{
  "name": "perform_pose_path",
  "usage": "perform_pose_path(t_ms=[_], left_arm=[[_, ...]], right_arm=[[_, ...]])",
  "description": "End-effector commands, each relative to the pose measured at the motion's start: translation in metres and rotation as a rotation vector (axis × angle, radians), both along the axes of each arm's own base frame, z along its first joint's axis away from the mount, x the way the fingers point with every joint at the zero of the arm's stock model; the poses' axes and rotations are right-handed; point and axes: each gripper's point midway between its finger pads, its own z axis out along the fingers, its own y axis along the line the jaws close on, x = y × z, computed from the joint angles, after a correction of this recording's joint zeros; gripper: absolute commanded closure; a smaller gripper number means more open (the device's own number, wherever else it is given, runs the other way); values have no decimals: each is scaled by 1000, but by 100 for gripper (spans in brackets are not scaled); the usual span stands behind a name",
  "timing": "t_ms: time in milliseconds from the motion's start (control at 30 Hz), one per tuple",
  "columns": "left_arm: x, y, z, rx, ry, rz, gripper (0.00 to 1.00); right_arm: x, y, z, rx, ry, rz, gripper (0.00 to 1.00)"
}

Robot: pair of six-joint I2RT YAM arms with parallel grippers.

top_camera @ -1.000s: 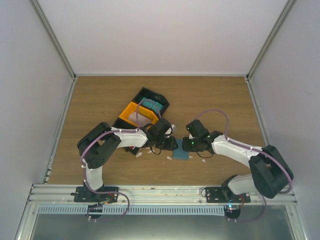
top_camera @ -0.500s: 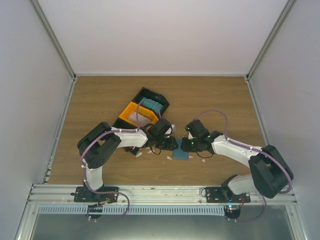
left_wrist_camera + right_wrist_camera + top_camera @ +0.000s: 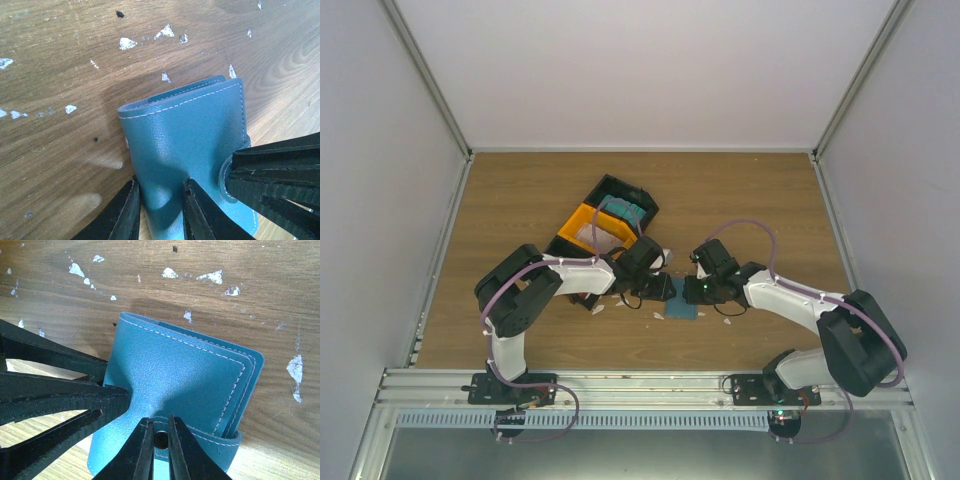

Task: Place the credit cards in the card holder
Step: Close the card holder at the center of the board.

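Wooden table (image 3: 750, 190) bearing, left to right: black-and-orange bin (image 3: 578, 225) with teal credit cards (image 3: 629, 212) at its far end; left gripper (image 3: 160, 186), fingers pinching the closed slate-blue card holder (image 3: 185, 130) at its left edge; right gripper (image 3: 160, 421), fingers nipped close on its snap tab (image 3: 205, 440)

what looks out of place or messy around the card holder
Small white scraps lie scattered over the wooden table around the closed card holder, like litter or chipped surface. I cannot tell which. Nothing else stands out.
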Motion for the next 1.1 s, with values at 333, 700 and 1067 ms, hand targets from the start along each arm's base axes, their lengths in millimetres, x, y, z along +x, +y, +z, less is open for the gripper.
perform_pose_path(t_ms=[333,700,1067], left_arm=[[4,1,-13,32,-9,-1,74],[4,1,-15,36,-3,-1,74],[4,1,-18,44,4,1,74]], right_arm=[[-28,-7,-18,-29,109,58,92],[-43,-11,-33,-80,143,98,93],[-66,-23,-55,-165,194,87,97]])
